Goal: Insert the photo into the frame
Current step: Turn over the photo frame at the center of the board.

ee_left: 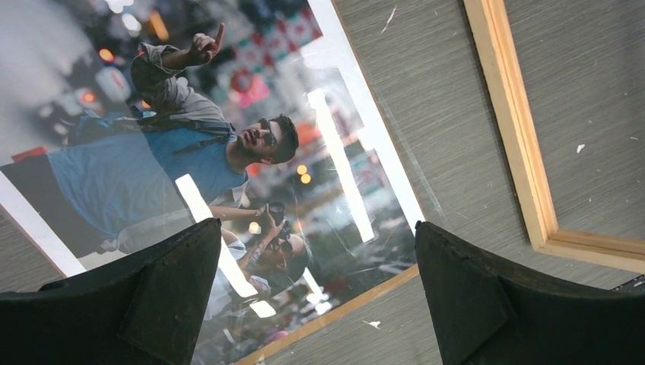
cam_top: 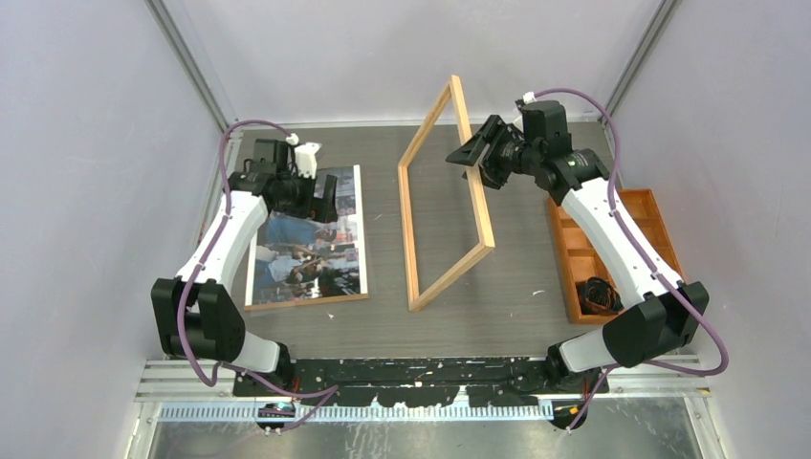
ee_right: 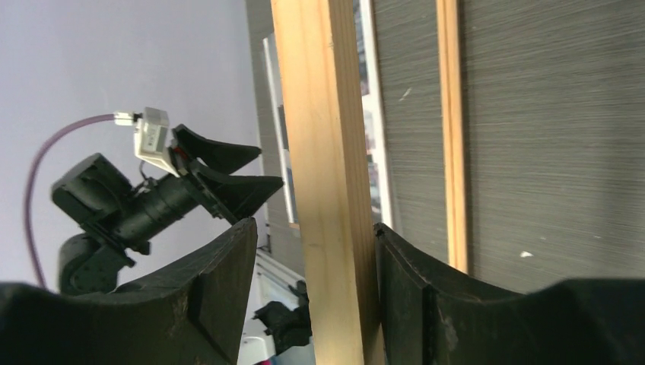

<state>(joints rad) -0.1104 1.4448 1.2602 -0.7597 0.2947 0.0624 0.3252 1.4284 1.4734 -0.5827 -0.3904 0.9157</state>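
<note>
Top external shows the frame (cam_top: pixel 451 276) tipped up on its left edge, the photo (cam_top: pixel 306 251) flat to its left. Right wrist alone shows the right gripper (ee_right: pixel 313 228) loosely straddling the raised bar, touching one side only. The left gripper (ee_left: pixel 316 228) gapes wide over the photo.

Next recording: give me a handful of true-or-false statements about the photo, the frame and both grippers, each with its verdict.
1. The photo lies picture side up on the table. True.
2. The frame lies flat. False: one long side is raised, the other rests on the table.
3. The left gripper is shut on the photo. False: it is open above it.
4. A frame rail passes through the right gripper. True.
5. The photo sits inside the frame. False: it lies beside it.
</note>
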